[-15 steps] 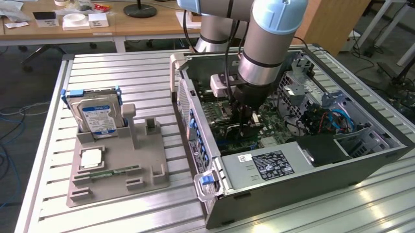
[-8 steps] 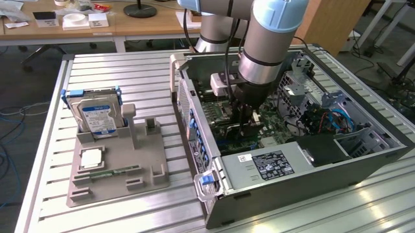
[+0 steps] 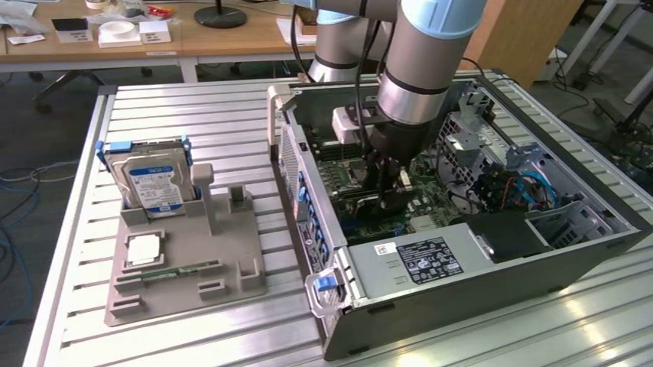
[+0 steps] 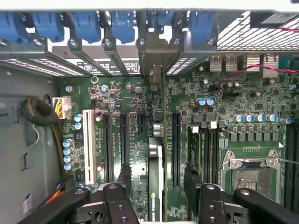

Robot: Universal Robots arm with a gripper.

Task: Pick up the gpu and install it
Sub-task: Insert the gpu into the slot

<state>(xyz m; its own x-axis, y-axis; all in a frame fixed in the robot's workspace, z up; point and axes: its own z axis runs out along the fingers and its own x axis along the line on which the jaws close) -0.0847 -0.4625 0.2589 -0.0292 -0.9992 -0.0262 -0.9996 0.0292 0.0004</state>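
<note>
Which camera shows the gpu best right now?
The wrist view: the gpu stands edge-on in the motherboard, between the open gripper's fingers. In the exterior view the arm hides it.

Exterior view looks down from high over the open computer case [image 3: 459, 252]; wrist view hangs close, facing its motherboard [image 4: 140, 140], seen by both.

The gpu [image 4: 155, 172] stands edge-on in a slot of the green motherboard [image 4: 140, 140], between the gripper [image 4: 159, 179] fingers [image 4: 124, 176], which stand apart (neither visibly pressing it). A white slot [image 4: 87, 140] lies nearby.
</note>
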